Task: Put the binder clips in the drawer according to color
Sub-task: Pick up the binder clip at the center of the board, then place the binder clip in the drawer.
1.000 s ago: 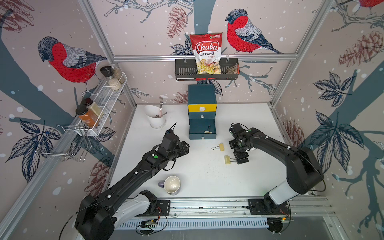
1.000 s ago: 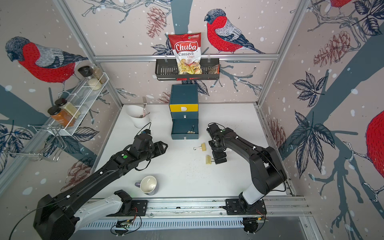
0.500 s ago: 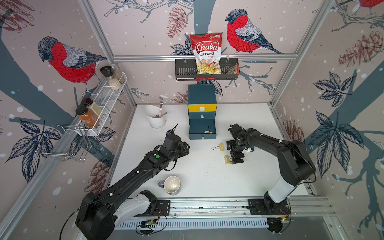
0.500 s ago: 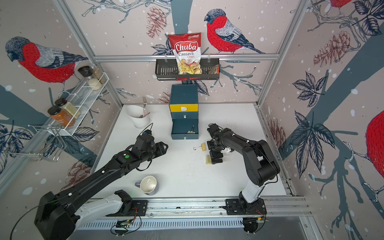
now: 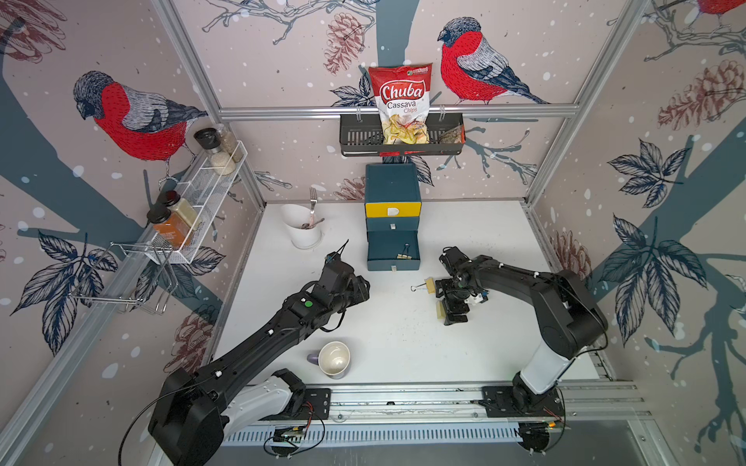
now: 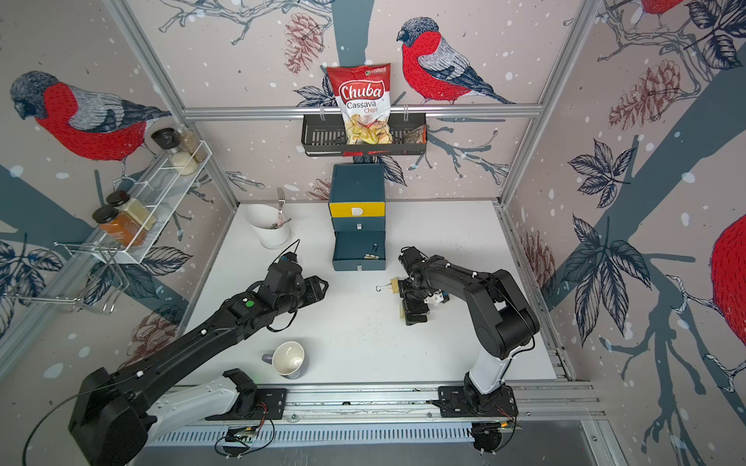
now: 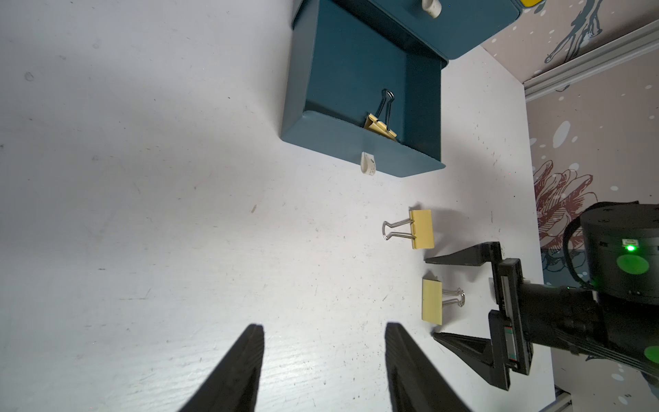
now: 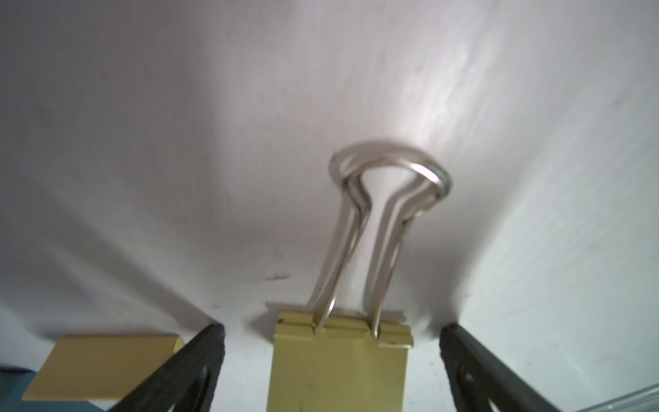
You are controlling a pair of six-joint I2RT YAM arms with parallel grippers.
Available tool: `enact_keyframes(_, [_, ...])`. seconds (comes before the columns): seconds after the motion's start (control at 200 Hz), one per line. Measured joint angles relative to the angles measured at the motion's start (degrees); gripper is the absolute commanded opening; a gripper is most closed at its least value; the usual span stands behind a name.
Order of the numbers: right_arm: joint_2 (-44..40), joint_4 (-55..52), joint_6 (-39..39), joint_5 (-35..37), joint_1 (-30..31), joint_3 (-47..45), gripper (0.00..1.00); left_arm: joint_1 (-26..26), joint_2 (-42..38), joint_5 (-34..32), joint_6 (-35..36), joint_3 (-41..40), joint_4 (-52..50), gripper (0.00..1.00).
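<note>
Down at the table [image 5: 403,347], the right gripper [image 7: 429,298] has its jaws spread wide either side of the near clip [image 7: 432,302], with nothing gripped. The right wrist view shows bare table between each finger and the near clip [image 8: 338,364]. That clip is yellow and lies flat. Its long axis runs across the table, body toward the left arm and wire loops toward the right arm.

Just beside the gripper's drawer-side finger lies the far clip [image 7: 422,229], also yellow and flat. It is parallel but reversed, loops toward the left arm, and sits between the near clip and the open bottom drawer [image 7: 338,141]. In there a third clip [image 7: 381,126], yellow, leans at the front wall toward the right corner, loops toward the back. The upper two drawers of the unit [image 5: 392,183] are shut.

The left gripper [image 7: 322,328] hangs above bare table, jaws about half open and empty.

In both top views the right gripper hides most of the near clip [image 5: 439,310], leaving only a sliver. Only those views show the mug [image 5: 334,359] near the front edge and the cup [image 5: 304,232] holding a fork [image 5: 313,201], left of the unit.
</note>
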Motion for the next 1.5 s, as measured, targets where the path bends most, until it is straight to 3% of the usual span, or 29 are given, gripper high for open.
enact_keyframes(0.385, [-2.0,1.7,1.9,-0.7,0.2,-2.3,0.61,-0.2,0.4,0.0,0.0,0.2,0.2,0.57])
enact_keyframes(0.6, [-3.7,-0.9,2.7,4.3,0.3,0.2,0.55,-0.6,1.2,0.0,0.0,0.2,0.3,0.57])
enact_keyframes(0.67, [-5.1,-2.5,2.5,7.8,1.2,2.7,0.48,-0.7,1.5,0.0,0.0,0.0,0.3,0.57])
enact_keyframes(0.76, [-6.3,-4.0,0.5,12.9,3.0,7.2,0.47,-0.7,2.1,0.0,0.0,-0.4,1.3,0.57])
enact_keyframes(1.055, [-1.4,-4.3,-15.1,31.3,11.3,23.3,0.46,-0.7,3.4,1.2,-0.9,-2.1,3.1,0.57])
enact_keyframes(1.296, [9.6,-0.5,-34.6,37.7,14.4,38.1,0.46,-0.7,2.7,1.2,-1.3,-2.4,3.3,0.57])
enact_keyframes(1.501, [16.8,1.1,-45.6,38.5,14.8,42.6,0.47,-0.7,2.8,1.2,-1.3,-2.4,3.3,0.57])
